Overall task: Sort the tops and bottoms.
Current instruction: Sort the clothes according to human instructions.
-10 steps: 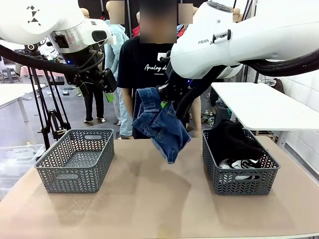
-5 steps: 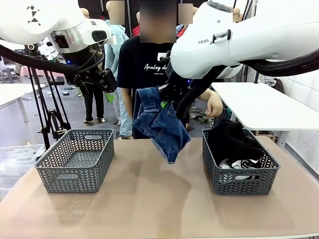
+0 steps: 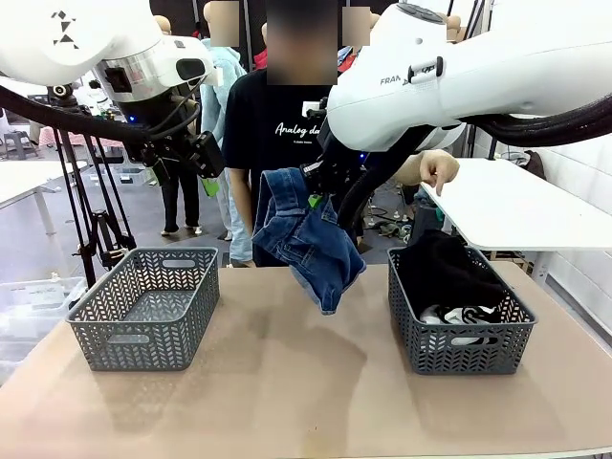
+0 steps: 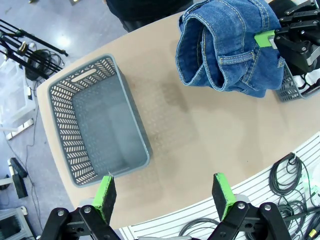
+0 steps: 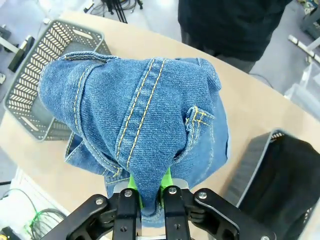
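Denim hangs bunched from the right gripper point(image 3: 314, 196), whose green pads point(image 5: 134, 184) are pressed together on a fold of the jeans point(image 3: 306, 239). In the right wrist view the cloth rises straight out of the jaws, a double line of yellow stitching running up its middle and a belt loop off to one side. In the front view the jeans dangle below the gripper, clear of the table point(image 3: 306, 382), over the open stretch between the two baskets.

Down and to the left of that gripper sits the left basket point(image 3: 148, 304), grey, with a bare floor. Down and to its right sits the right basket point(image 3: 457, 320), holding the tops point(image 3: 449, 273): a heap of black cloth, with a white piece edged in black at the near end.

The left gripper point(image 4: 164, 192) is held high, its fingers spread wide with nothing between them. Seen from its wrist, the left basket lies beyond its left finger, the bare table straight ahead, and the jeans farther off to the right, with the right gripper's pad clamped on them.

Beyond the far edge of the table stands a person in a black T-shirt point(image 3: 277, 124). The person's hand point(image 3: 435, 168) is raised just past the right arm, above the right basket, fingers curled downward.
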You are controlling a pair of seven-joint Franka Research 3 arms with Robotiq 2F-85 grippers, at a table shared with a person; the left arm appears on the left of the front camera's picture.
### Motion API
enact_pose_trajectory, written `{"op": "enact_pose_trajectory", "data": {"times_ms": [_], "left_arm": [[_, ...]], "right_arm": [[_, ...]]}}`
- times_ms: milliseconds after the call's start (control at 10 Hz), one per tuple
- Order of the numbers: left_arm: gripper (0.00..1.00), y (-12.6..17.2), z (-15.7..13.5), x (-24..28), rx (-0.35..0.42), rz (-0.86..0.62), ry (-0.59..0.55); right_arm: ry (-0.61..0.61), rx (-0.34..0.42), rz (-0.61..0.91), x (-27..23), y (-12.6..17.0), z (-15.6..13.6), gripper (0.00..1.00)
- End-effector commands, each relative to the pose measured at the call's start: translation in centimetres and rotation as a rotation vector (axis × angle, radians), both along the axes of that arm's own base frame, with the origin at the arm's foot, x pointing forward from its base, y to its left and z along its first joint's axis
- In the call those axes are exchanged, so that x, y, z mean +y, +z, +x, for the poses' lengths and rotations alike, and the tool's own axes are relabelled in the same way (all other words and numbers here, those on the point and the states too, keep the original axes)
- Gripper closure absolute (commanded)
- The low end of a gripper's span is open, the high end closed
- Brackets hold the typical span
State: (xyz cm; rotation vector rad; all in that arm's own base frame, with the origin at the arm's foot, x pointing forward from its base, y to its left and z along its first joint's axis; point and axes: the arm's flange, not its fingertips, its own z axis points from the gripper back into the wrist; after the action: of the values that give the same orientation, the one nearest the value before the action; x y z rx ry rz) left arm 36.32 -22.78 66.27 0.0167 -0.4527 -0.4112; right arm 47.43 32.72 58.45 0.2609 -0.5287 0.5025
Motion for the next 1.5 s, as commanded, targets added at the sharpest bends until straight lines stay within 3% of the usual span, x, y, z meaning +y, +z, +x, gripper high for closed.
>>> {"op": "enact_pose_trajectory", "data": {"times_ms": [0, 900, 1100, 1400], "left_arm": [[0.0, 0.0, 0.0, 0.3, 0.001, 0.0, -0.013], [0.0, 0.0, 0.0, 0.3, 0.001, 0.0, -0.013], [0.0, 0.0, 0.0, 0.3, 0.001, 0.0, -0.013], [0.0, 0.0, 0.0, 0.3, 0.001, 0.0, -0.013]], "right_arm": [[0.0, -0.006, 0.003, 0.0, 0.4, 0.1, 1.0], [0.0, 0.0, 0.0, 0.0, 0.0, 0.0, 1.0], [0.019, -0.063, -0.041, -0.1, 4.4, -2.2, 1.0], [-0.037, -0.192, 0.041, -4.4, 10.4, -3.9, 1.0]]}}
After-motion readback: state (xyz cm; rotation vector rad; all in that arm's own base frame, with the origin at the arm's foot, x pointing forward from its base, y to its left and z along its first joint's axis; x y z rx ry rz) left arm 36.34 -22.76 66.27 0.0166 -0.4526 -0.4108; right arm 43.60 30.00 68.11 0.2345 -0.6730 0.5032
